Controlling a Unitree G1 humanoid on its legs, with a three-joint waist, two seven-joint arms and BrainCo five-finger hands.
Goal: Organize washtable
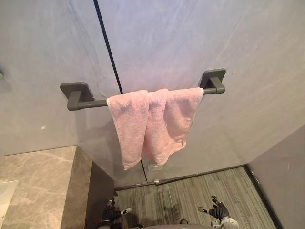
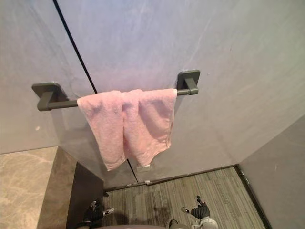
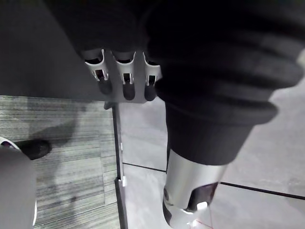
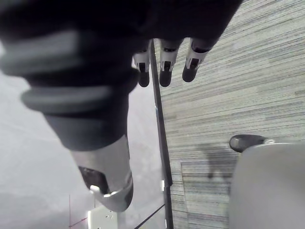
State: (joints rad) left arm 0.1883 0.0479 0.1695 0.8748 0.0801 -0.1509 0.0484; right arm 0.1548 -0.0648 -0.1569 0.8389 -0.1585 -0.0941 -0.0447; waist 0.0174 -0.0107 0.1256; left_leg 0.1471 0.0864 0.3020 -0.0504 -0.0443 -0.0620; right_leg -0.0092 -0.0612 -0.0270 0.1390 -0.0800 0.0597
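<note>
A pink towel point(image 1: 150, 124) hangs bunched over the middle of a dark grey towel bar point(image 1: 86, 102) on the grey wall. The marble washtable point(image 1: 38, 186) shows at the lower left, with a white basin edge point(image 1: 5, 195) at its corner. Both hands hang low near the floor, far below the towel. My left hand point(image 1: 112, 213) is beside the washtable's dark side panel, fingers point(image 3: 124, 81) relaxed and holding nothing. My right hand point(image 1: 219, 210) hangs over the striped floor, fingers point(image 4: 164, 67) loose and empty too.
A dark vertical seam point(image 1: 108, 47) runs down the wall behind the towel. A small wall socket point(image 1: 153, 167) sits under the towel's lower edge. A grey wall point(image 1: 286, 176) closes the right side; grey striped flooring point(image 1: 190, 195) lies below.
</note>
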